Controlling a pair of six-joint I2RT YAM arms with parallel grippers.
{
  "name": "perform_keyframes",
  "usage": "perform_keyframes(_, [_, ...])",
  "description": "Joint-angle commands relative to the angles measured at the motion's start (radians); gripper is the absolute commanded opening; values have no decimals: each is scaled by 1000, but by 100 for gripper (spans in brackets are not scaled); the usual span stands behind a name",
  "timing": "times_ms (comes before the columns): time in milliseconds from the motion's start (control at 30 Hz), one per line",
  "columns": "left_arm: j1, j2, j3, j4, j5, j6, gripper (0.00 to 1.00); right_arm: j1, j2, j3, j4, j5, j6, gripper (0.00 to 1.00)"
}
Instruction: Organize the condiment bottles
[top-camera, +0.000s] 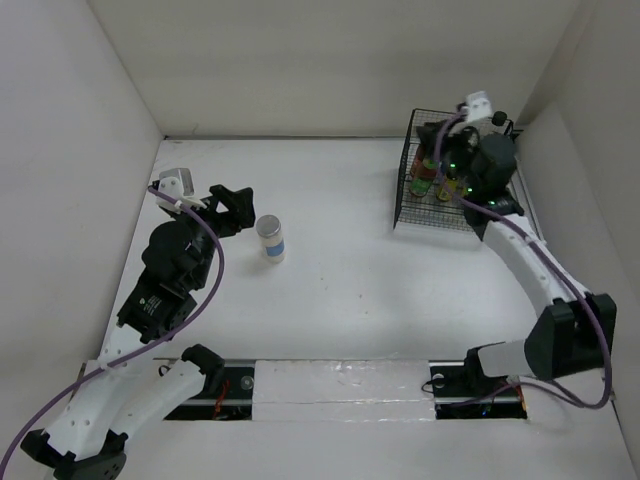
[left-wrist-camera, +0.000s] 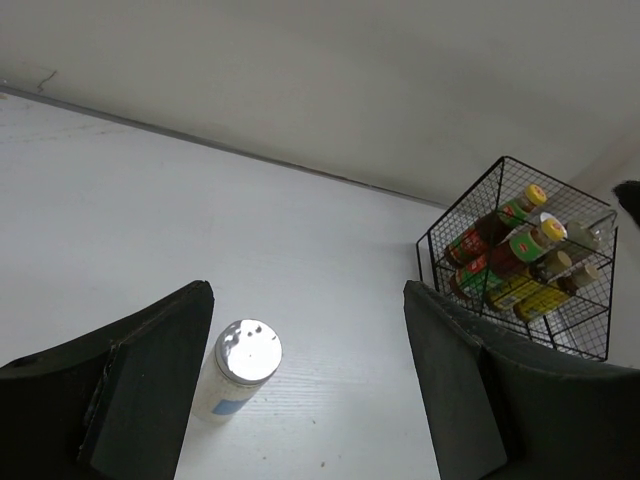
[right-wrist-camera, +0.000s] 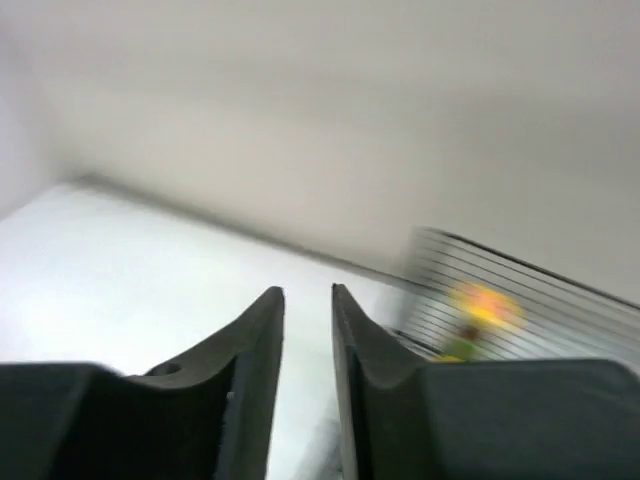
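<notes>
- On the left half of the table (top-camera: 350, 290), one squat white silver-lidded jar (top-camera: 271, 238) stands upright and alone, well apart from the black wire basket (top-camera: 405, 192) in the far right corner.
- Your left gripper (top-camera: 240, 211) is high above the table, well up from that jar, fingers spread wide with nothing between them. In the left wrist view the jar sits close to the left-hand finger, off centre in the gap, but they do not touch.
- From that same view, the basket holds the two red-green-labelled bottles (left-wrist-camera: 515, 250) with yellow caps, side by side, and the yellow-labelled bottles (left-wrist-camera: 545, 298) below them. The rest of its load is too small to sort out.
- Your right gripper (right-wrist-camera: 308, 295) moves over the basket, fingers drawn nearly together with only a slit between them and nothing held. Its view is blurred, so read little else from it.
- Judged from this, the step in hand is picking up the lone jar, and the job looks close to done.
- For the next move, shift the left gripper sideways until the jar is centred between the fingers. Lower it so the pads meet the body below the lid, then close.
- The smooth round jar may skid or tip if one finger arrives first.
- The carry to the basket is a long reach across the table, so watch the right gripper moving fast there.
</notes>
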Motion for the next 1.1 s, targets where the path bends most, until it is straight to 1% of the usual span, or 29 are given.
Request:
perform_keyframes(0, [5, -13, -1, 32, -31, 9, 73, 152, 165, 36, 47, -349, -39, 33])
perform_keyframes(33, [5, -13, -1, 32, -31, 9, 73, 233, 198, 46, 68, -385, -39, 47])
perform_keyframes(67, [5, -22, -1, 32, -31, 9, 73, 274, 255, 46, 82, -405, -39, 55])
perform_keyframes(133, [5, -22, -1, 32, -31, 9, 73, 375, 301, 46, 96, -430, -69, 72])
perform_keyframes(167, [5, -33, -1, 32, -31, 9, 73, 403, 320, 22, 107, -430, -69, 83])
perform_keyframes(200, [5, -33, -1, 32, -31, 9, 73, 426, 358, 22, 120, -430, -69, 87])
perform_keyframes(233, [5, -33, -1, 32, -31, 9, 73, 446, 381, 22, 120, -464, -79, 91])
perform_keyframes(300, [5, -33, -1, 32, -19, 9, 73, 492, 454, 22, 131, -464, -99, 95])
perform_keyframes(333, [5, -33, -1, 32, -19, 9, 73, 506, 485, 22, 165, -464, -99, 95])
perform_keyframes(433, [5, -33, -1, 41, -8, 9, 73, 553, 588, 97, 179, -496, -71, 97])
perform_keyframes(567, [5, -42, -1, 41, -8, 9, 73, 611, 669, 195, 196, -472, -71, 98])
perform_keyframes(767, [5, -42, -1, 41, 1, 9, 73, 631, 780, 339, 196, -430, -71, 99])
perform_keyframes(867, [5, -33, -1, 41, 1, 9, 73, 641, 815, 381, 251, -430, -40, 99])
perform_keyframes(933, [5, -33, -1, 41, 1, 9, 73, 641, 835, 417, 312, -485, 16, 90])
perform_keyframes(967, [5, -33, -1, 41, 1, 9, 73, 641, 844, 445, 312, -495, 30, 76])
perform_keyframes(1000, [5, -33, -1, 41, -8, 9, 73, 641, 828, 445, 329, -495, 53, 69])
perform_keyframes(1033, [5, -33, -1, 41, -8, 9, 73, 641, 809, 445, 350, -495, 53, 63])
perform_keyframes(1067, [5, -33, -1, 41, -8, 9, 73, 641, 785, 445, 351, -505, 53, 60])
